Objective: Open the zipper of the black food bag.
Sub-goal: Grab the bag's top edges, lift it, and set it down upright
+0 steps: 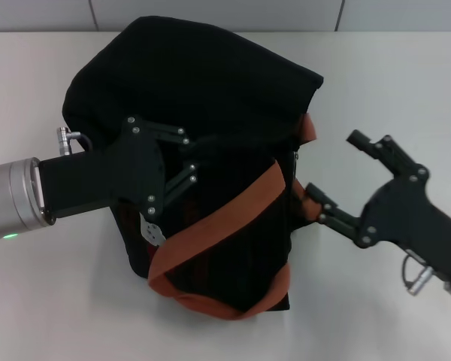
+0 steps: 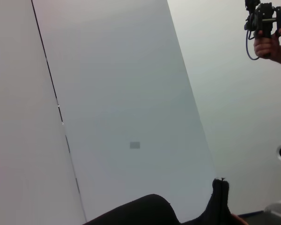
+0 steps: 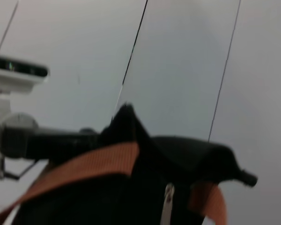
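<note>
The black food bag (image 1: 210,113) is seen lying on the white surface (image 1: 45,301), its orange-brown straps (image 1: 218,233) draped across the front. The left gripper (image 1: 192,162) is pressed into the bag's fabric from the robot's left, its fingers apparently pinched on the cloth. The right gripper (image 1: 338,177) is held spread at the bag's right edge, one fingertip beside the zipper (image 3: 167,204), whose silver pull tab is shown in the right wrist view.
</note>
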{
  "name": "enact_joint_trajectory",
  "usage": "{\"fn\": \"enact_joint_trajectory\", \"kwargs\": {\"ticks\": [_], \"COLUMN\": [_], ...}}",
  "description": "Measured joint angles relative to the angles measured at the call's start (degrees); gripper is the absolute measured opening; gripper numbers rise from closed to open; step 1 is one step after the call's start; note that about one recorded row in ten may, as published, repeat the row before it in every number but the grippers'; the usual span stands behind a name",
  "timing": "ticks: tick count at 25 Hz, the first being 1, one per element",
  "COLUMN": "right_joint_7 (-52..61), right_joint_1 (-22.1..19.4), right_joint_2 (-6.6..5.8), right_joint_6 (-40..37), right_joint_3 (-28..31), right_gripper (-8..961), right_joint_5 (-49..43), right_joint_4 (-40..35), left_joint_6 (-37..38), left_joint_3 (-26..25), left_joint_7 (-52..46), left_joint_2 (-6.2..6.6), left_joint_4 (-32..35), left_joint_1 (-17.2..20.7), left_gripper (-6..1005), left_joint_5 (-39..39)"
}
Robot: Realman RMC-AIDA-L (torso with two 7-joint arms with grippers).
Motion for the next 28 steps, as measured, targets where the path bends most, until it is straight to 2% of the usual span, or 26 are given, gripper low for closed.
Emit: {"fn": "enact_joint_trajectory", "kwargs": {"ticks": [3,12,28], "right_joint_7": [-4.60,-13.04,-13.91], "right_joint_1": [0.50,0.50,0.06], "right_joint_2": [0.08,0.13,0.14], "right_joint_6": [3.77,4.72,0.93], "right_joint_3": [1.40,2.19,2.90], "right_gripper": [751,747,739], "right_joint_5": [0.04,0.02,0.05], "right_joint_4": [2.79,7.16,8.04], "left_joint_6": [0.01,0.00,-0.31], "left_joint_3": [0.03,0.46,0.65], "left_joint_7": [0.02,0.05,0.06], "left_joint_2": [0.00,-0.09,-0.09], "left_joint_4": [-0.07,-0.14,-1.53], "left_joint_1": [-0.06,-0.49,-1.09], "left_gripper": [105,103,101], "left_joint_5": [0.02,0.06,0.07]}}
